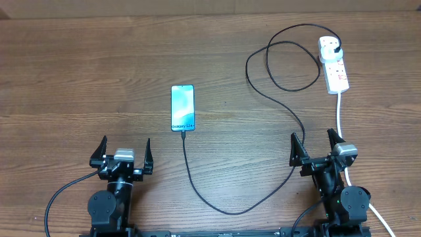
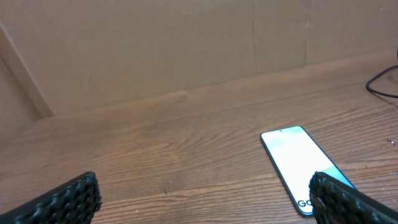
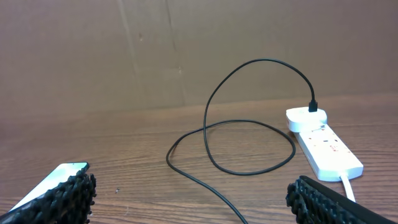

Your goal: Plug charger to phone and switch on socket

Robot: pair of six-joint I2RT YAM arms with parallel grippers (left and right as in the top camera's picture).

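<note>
Your left claw (image 1: 125,142) and right claw (image 1: 312,135): both wide, empty, on your side of the phone (image 1: 183,108); charger (image 1: 184,158) tip touches phone's near end.

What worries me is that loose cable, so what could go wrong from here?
1. The charger runs close by the open right claw and loops beside the socket; reaching across might snag it and tug the phone.
2. The connector tip lies at the phone's bottom edge, but whether it is seated cannot be told; pushing it could slide the phone.
3. The socket might shift when pressed.
</note>
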